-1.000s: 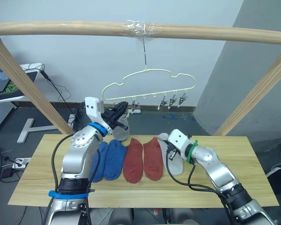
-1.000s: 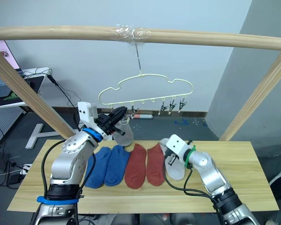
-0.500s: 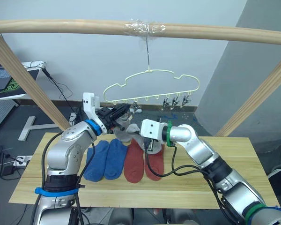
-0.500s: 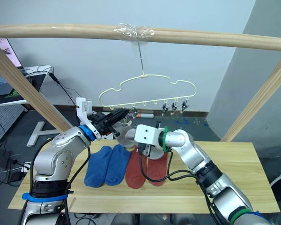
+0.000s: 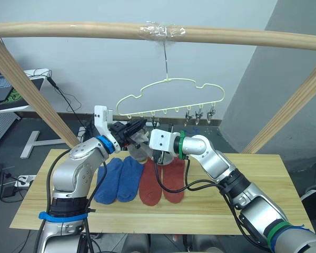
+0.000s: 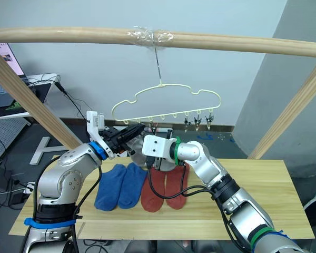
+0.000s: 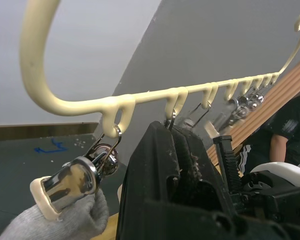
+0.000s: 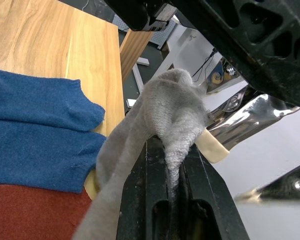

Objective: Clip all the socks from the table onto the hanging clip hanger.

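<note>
The right gripper had swung up from the table — clamped on a grey sock, pressed against a clip the closed left gripper steadied under the hanger.

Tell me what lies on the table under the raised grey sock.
On the table lie two blue socks and two rust-red socks. The right gripper holds the grey sock above them; its arm covers the wood behind.
</note>
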